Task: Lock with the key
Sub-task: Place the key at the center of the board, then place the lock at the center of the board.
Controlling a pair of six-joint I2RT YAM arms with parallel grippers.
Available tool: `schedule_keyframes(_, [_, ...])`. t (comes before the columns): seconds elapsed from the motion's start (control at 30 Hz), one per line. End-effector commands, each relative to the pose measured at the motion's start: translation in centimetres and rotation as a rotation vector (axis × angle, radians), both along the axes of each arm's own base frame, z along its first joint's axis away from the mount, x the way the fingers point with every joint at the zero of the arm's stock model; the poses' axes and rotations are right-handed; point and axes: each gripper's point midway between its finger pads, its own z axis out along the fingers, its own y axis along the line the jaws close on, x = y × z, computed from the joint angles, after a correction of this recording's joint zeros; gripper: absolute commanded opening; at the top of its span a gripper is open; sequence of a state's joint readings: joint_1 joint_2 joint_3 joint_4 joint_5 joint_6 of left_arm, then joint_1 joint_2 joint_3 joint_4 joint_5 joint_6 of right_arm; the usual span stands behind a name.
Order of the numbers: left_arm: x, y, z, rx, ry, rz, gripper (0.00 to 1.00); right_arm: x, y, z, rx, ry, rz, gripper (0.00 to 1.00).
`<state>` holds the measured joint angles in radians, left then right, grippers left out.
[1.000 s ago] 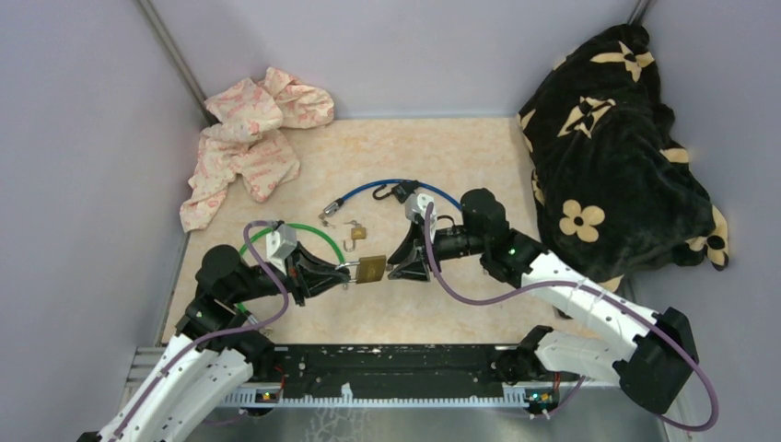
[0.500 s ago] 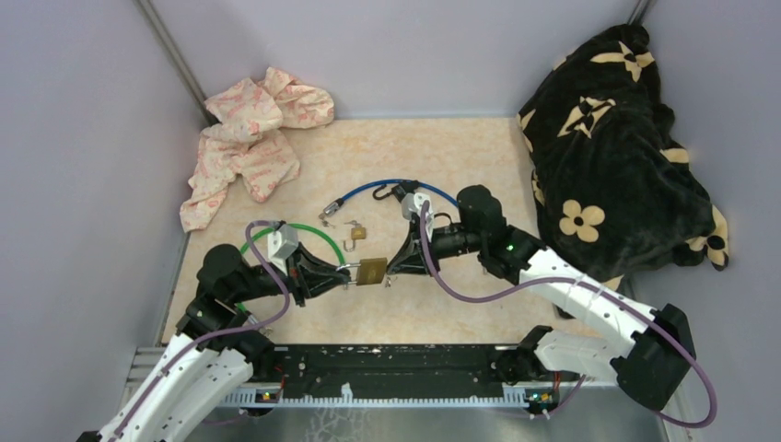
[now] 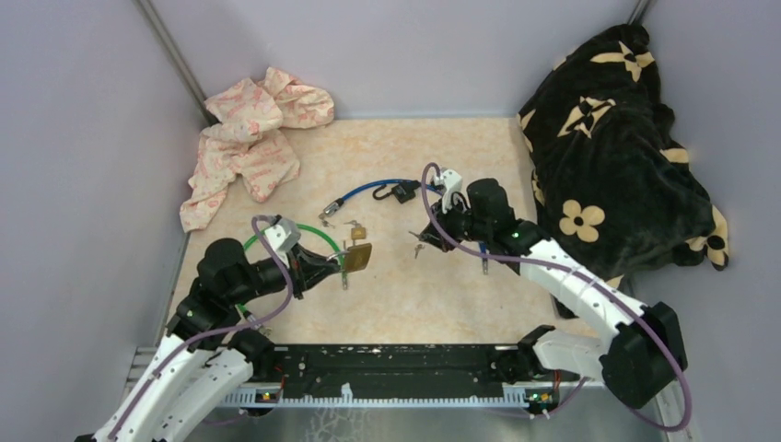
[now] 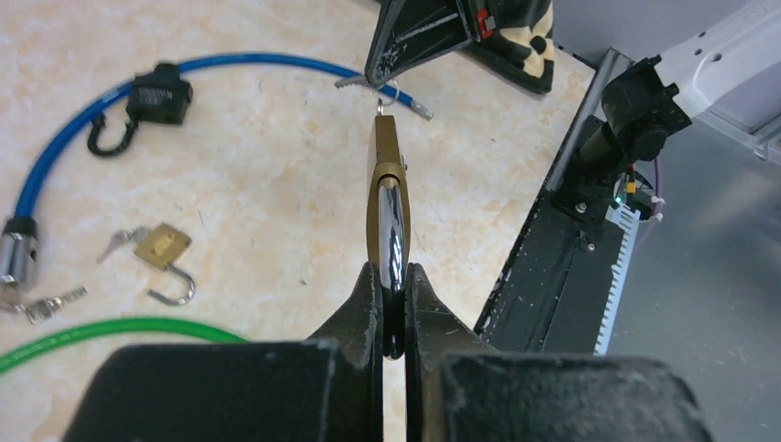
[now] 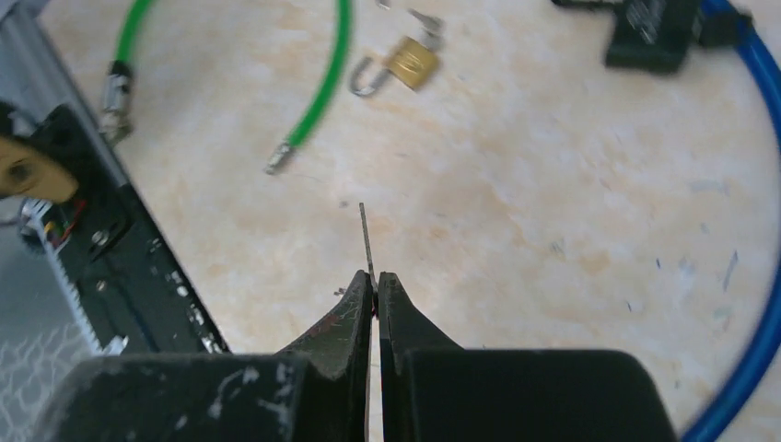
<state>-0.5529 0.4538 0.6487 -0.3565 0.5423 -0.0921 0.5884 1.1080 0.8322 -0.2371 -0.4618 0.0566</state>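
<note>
Pinching the thin silver key (image 5: 367, 235) by its end, the right gripper (image 5: 376, 278) risks it twisting — the brass padlock (image 4: 386, 157), clamped in the left gripper (image 4: 393, 276), may swivel.

I see my left gripper (image 4: 393, 281) pinching the shackle (image 4: 391, 235) of the brass padlock (image 4: 378, 170), edge-on; keys (image 4: 385, 88) hang beyond it, perhaps touching.

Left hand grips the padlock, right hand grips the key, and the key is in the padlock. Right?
Not quite. The key is out of the padlock: the top view shows bare table between them. The left hand does grip the padlock and the right hand the key.
</note>
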Motion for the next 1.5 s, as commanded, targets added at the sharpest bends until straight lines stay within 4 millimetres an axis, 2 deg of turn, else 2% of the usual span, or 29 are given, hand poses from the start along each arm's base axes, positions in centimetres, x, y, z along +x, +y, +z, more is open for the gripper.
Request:
schedule_keyframes(0.0, [0.6,-0.6,-1.4,-0.049,0.120,0.035,0.00,2.4,-3.9,-6.6,-0.115,0.256,-0.372,0.00])
schedule_keyframes(0.1, [-0.6,-2.0,-3.0,-0.092,0.240,-0.057,0.00,2.0,-5.4,-10.2,-0.157,0.342,-0.452,0.00])
schedule_keyframes(0.13, [-0.7,-2.3,-3.3,-0.106,0.262,-0.075,0.00,1.9,-5.8,-11.1,-0.165,0.362,-0.468,0.14])
schedule_keyframes(0.2, [-0.5,-2.8,-3.3,-0.131,0.274,-0.090,0.00,2.0,-6.5,-11.6,-0.193,0.363,-0.489,0.80])
schedule_keyframes(0.23, [-0.4,-3.0,-3.1,-0.141,0.272,-0.097,0.00,2.2,-6.6,-11.2,-0.200,0.344,-0.483,0.95])
schedule_keyframes(0.27, [-0.4,-3.2,-3.1,-0.150,0.272,-0.105,0.00,2.3,-6.1,-10.3,-0.197,0.313,-0.452,0.98])
schedule_keyframes(0.3, [-0.5,-3.3,-3.0,-0.158,0.273,-0.115,0.00,2.3,-5.2,-8.8,-0.186,0.256,-0.403,0.98])
schedule_keyframes(0.37, [-0.6,-3.5,-2.9,-0.166,0.281,-0.131,0.00,0.5,-1.6,-4.8,-0.161,0.047,-0.197,0.98])
schedule_keyframes(0.43, [-0.7,-3.5,-3.1,-0.167,0.292,-0.131,0.00,-4.0,2.7,-0.3,-0.083,-0.215,0.077,0.98])
schedule_keyframes(0.47, [-0.8,-3.4,-3.2,-0.167,0.299,-0.129,0.00,-5.8,4.1,1.2,-0.038,-0.331,0.174,0.99])
schedule_keyframes(0.53, [-0.8,-3.3,-3.1,-0.177,0.313,-0.125,0.00,-8.2,5.6,3.4,0.068,-0.506,0.279,0.98])
schedule_keyframes(0.63, [-1.0,-3.3,-2.8,-0.188,0.315,-0.135,0.00,-8.5,6.5,4.8,0.147,-0.644,0.315,0.98])
schedule_keyframes(0.9, [-0.9,-3.0,-2.2,-0.202,0.313,-0.126,0.00,-10.1,10.3,5.0,0.079,-0.811,0.443,0.98])
schedule_keyframes(1.03, [-1.0,-2.9,-2.3,-0.205,0.318,-0.126,0.00,-8.7,11.0,4.7,0.044,-0.823,0.393,0.98])
schedule_keyframes(1.2, [-1.3,-3.1,-2.8,-0.213,0.359,-0.138,0.00,-6.6,11.4,4.3,0.004,-0.852,0.299,0.90])
schedule_keyframes(1.37, [-1.4,-3.2,-1.9,-0.236,0.350,-0.154,0.00,-5.6,11.4,3.2,-0.052,-0.830,0.261,0.69])
schedule_keyframes(1.47, [-1.6,-3.3,-1.9,-0.246,0.355,-0.161,0.00,-5.4,11.2,3.0,-0.052,-0.794,0.231,0.48])
